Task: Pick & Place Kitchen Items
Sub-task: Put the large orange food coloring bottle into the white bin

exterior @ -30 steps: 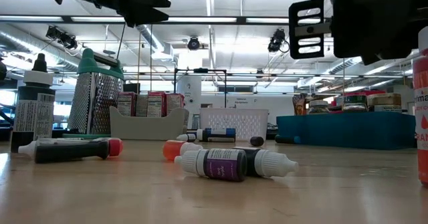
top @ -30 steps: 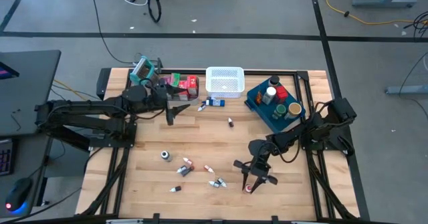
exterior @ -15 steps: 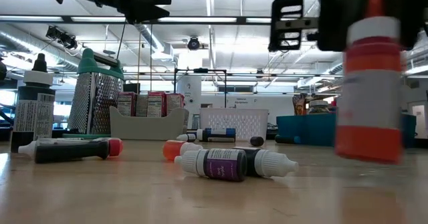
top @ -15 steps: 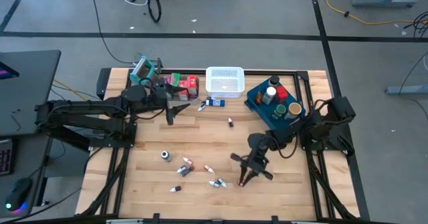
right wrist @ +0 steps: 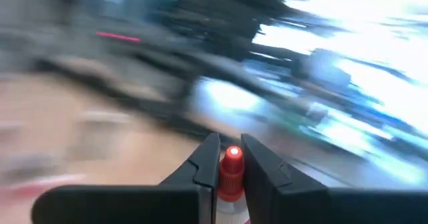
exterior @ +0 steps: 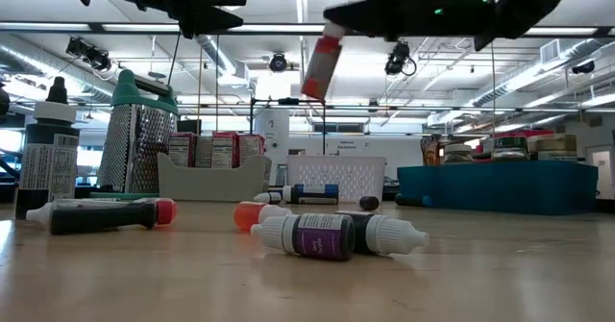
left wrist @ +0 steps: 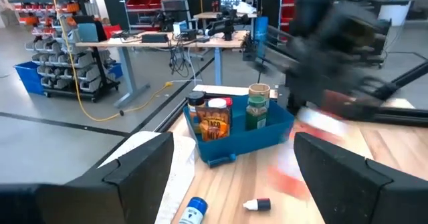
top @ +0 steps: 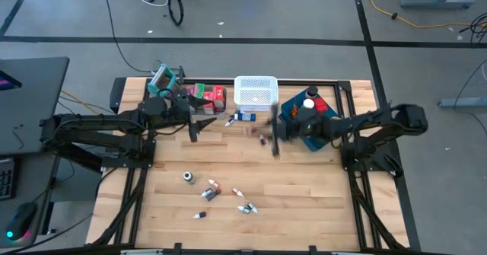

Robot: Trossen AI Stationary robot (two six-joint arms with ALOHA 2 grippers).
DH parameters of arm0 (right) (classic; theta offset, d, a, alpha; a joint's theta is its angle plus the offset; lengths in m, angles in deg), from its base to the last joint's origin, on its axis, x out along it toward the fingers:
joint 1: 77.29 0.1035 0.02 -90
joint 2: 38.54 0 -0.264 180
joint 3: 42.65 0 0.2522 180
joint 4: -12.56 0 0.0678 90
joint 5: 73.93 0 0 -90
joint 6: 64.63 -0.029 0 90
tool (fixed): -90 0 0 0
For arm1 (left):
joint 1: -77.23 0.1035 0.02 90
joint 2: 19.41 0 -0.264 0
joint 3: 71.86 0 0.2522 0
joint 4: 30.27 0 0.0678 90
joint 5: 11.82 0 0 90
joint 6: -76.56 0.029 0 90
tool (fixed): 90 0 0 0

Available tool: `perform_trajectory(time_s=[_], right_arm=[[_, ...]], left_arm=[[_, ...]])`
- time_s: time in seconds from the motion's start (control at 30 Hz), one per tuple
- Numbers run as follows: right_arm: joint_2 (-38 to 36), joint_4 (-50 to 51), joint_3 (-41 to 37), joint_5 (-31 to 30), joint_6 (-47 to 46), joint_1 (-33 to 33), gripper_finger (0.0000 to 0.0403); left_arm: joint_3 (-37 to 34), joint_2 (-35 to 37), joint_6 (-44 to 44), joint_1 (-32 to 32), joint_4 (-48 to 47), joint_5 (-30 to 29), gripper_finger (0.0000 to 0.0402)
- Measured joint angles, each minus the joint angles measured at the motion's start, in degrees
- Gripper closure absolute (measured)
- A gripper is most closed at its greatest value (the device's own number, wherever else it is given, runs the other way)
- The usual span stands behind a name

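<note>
1. My right gripper (right wrist: 231,167) is clamped on a small red-capped bottle (right wrist: 231,165), held above the table's middle, near the blue tray (top: 298,129).
2. My left gripper (top: 192,125) waits with jaws wide apart, far left.

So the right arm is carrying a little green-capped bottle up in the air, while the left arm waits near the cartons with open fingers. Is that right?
Not quite: the cap is red, not green. The right wrist view shows the right gripper shut on a small red-capped bottle, and the low view shows it lifted above the table. The rest holds: the left gripper waits open near the red and green cartons.
</note>
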Motion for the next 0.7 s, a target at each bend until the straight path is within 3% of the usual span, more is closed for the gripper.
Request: perform_trajectory(time_s=[0.07,0.13,0.23,0.4,0.7], right_arm=[[-0.1,-3.9,0.0,-12.5,-2.1,-3.5,0.0359],[0.8,-7.5,0.0,-20.7,-7.4,-7.4,0.0358],[2.8,-9.0,0.0,-27.0,-17.1,-13.0,0.0358],[7.1,-9.7,0.0,-27.2,-21.3,-21.0,0.0358],[17.4,-9.9,2.9,-27.3,-26.4,-27.9,0.0358]], left_arm=[[0.0,0.0,-0.7,0.0,0.0,0.0,0.0085],[0.0,0.0,0.0,0.0,0.1,0.0,0.0085],[0.0,0.0,1.1,0.0,0.2,-0.2,0.0085],[0.0,0.0,1.0,0.0,1.3,-0.3,0.0085],[0.0,0.0,1.1,0.0,2.7,-0.2,0.0085]])
